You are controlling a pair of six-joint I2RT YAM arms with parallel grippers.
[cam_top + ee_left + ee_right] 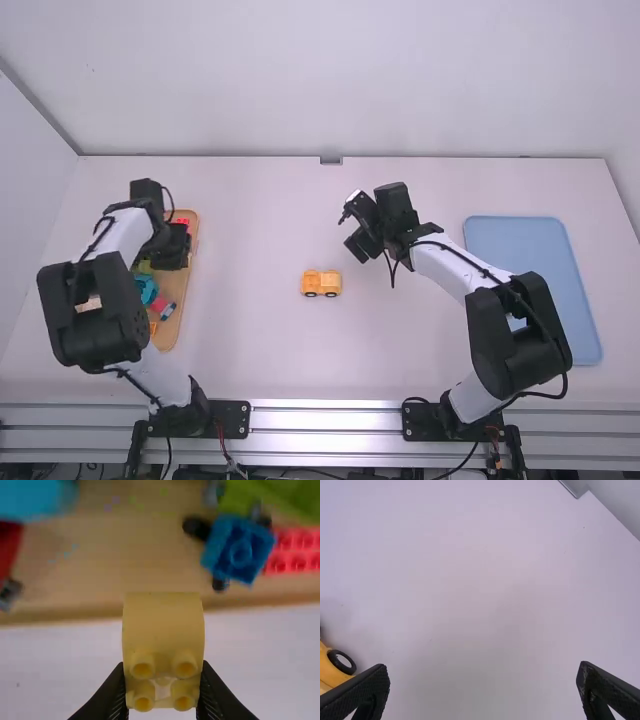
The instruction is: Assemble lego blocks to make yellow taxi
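My left gripper (pixel 172 250) is over the wooden tray of parts at the left. In the left wrist view that gripper (pixel 162 692) is shut on a yellow block (pixel 163 625), whose round studs point toward the camera. A yellow-orange car piece (pixel 321 283) with black wheels stands on the middle of the table. Up and to the right of it, my right gripper (pixel 362 236) hangs over the table. The right wrist view has this gripper (pixel 483 692) open, nothing between its fingers, with part of the car piece (pixel 334 672) beside one finger.
The wooden tray (pixel 188 300) holds several loose parts, among them a blue piece (pixel 237 550) and a red studded brick (pixel 295 550). A blue tray (pixel 530 240) lies at the right, beside the right arm.
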